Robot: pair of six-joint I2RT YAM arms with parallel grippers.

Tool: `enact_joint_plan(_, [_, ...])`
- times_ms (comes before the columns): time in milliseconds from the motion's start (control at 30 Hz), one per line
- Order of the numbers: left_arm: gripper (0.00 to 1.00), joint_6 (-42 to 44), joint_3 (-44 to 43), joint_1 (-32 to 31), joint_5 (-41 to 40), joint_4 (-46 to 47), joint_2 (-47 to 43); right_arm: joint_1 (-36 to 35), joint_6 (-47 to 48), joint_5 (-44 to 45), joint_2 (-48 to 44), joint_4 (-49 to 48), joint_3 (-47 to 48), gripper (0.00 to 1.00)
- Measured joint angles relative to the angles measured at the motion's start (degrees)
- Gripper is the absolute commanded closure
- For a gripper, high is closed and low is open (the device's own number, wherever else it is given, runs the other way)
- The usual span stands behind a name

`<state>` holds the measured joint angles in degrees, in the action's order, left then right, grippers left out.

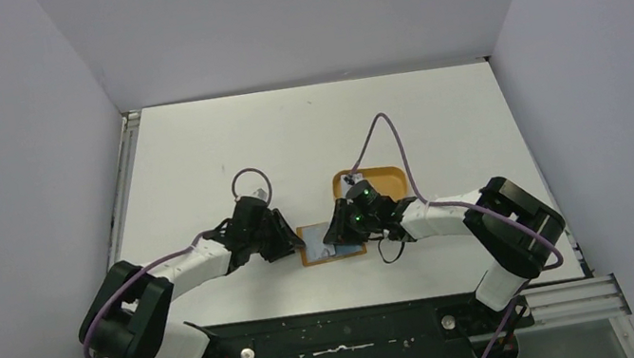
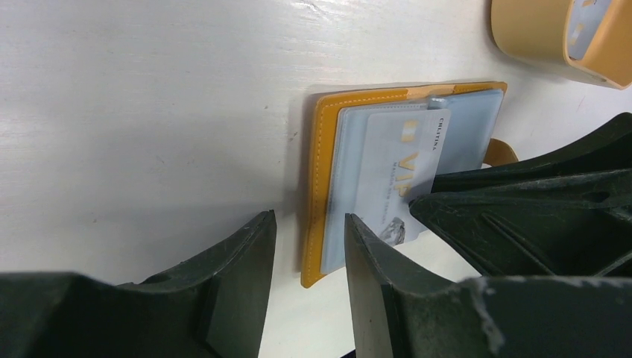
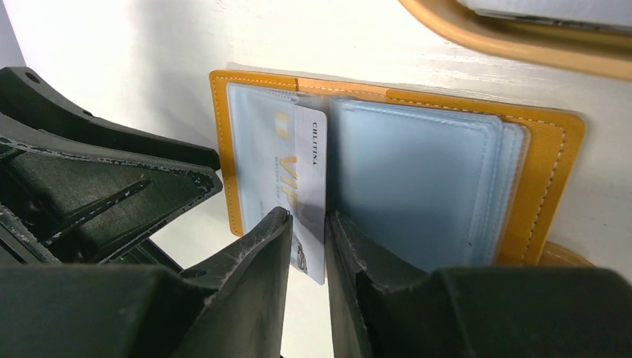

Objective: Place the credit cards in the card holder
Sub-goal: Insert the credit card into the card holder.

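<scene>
The left arm (image 1: 197,267) at seven o'clock and right arm (image 1: 439,217) at five share white links, black joints, purple cables (image 1: 377,117) and scuffed black fingers (image 2: 231,291).

An orange oval tray (image 1: 391,168) sits on the white tabletop (image 1: 287,136), just 3 o'clock of its centre.

Open card holder (image 3: 555,175), silvery card (image 3: 308,168) partly inside

Your card holder (image 1: 331,242) is lying open on the desk (image 1: 287,136) between the left hand (image 1: 289,245) and right hand (image 1: 339,233), a card (image 3: 309,171) sitting partly in its left sleeve; the tray (image 1: 393,168) is resting just behind, rightward.
</scene>
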<state>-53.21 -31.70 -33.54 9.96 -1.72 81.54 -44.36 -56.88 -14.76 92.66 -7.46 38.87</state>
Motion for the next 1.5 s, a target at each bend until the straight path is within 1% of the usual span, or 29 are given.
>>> enact_joint_plan(233, [0.76,0.55,0.17,0.24,0.35,-0.15,0.2,-0.55,1.16,0.46,0.0,1.73,1.01,0.77])
enact_joint_plan(500, [0.85,0.94,0.46,0.26,1.27,1.14,1.14,-1.84,2.49,0.83,1.03,3.82,2.91,0.88])
enact_joint_plan(667, [0.88,0.94,0.57,0.28,1.42,1.53,1.46,-2.29,2.78,0.83,1.86,4.02,3.89,0.95])
enact_joint_plan(900, [0.89,0.92,1.03,0.52,1.88,2.71,1.64,-2.64,3.45,0.79,2.84,4.15,5.14,0.95])
enact_joint_plan(967, [0.88,0.9,1.14,0.61,2.03,2.89,1.64,-2.67,3.54,0.74,3.23,4.13,5.27,0.93])
enact_joint_plan(1033, [0.87,0.9,1.14,0.63,2.1,2.91,1.64,-2.67,3.56,0.66,3.34,4.13,5.29,0.88])
enact_joint_plan(1300, [0.81,0.9,1.14,0.63,2.49,3.21,1.64,-3.3,4.02,1.27,2.67,6.08,5.42,0.63])
enact_joint_plan(1500, [0.76,0.9,1.11,0.66,2.78,3.34,1.62,-3.65,5.33,3.91,-2.45,12.04,5.77,0.47])
